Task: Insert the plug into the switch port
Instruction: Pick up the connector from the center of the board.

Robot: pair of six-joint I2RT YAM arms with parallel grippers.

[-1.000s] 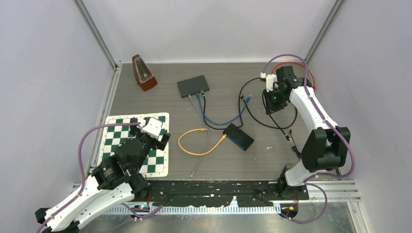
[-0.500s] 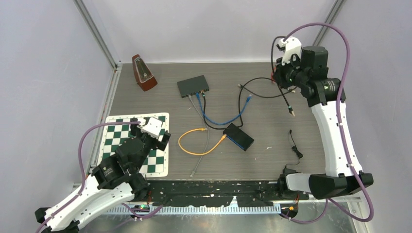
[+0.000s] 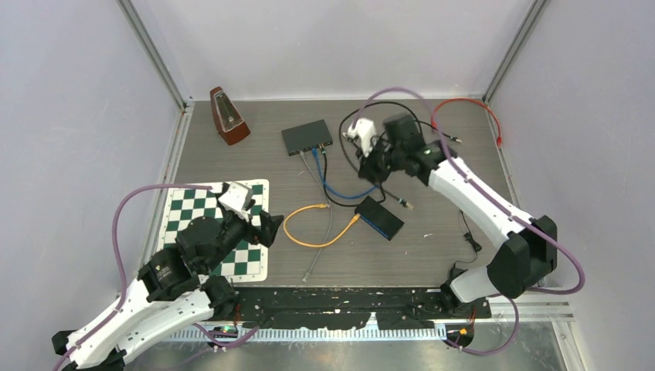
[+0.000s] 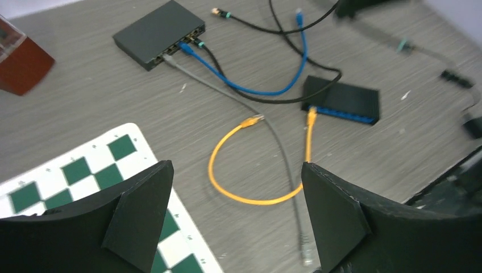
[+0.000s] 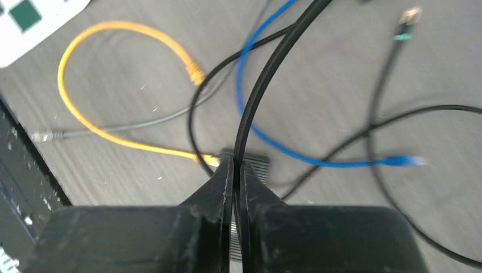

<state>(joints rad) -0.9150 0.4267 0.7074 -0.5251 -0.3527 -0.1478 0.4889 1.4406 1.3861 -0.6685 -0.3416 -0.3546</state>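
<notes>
A grey switch (image 3: 307,137) lies at the back with blue, grey and black cables in its ports (image 4: 185,48). A black switch (image 3: 379,217) with a blue port face (image 4: 341,114) lies mid-table. My right gripper (image 3: 372,164) hangs between them, shut on a black cable (image 5: 267,68) pinched between its fingertips (image 5: 227,170). A plug with a teal boot (image 5: 406,20) lies loose on the table beyond. My left gripper (image 4: 239,216) is open and holds nothing, over the edge of the chessboard mat (image 3: 185,209).
A yellow cable (image 3: 309,232) runs from the black switch to a loose end (image 4: 253,120). A grey cable's free end (image 4: 306,256) lies near the front. A blue plug (image 5: 406,161) lies loose. A metronome (image 3: 229,116) stands back left; a red cable (image 3: 471,104) lies back right.
My right arm swung from the back right corner leftward to mid-table, carrying the black cable with it. My left gripper shifted slightly right and its jaws narrowed a little.
</notes>
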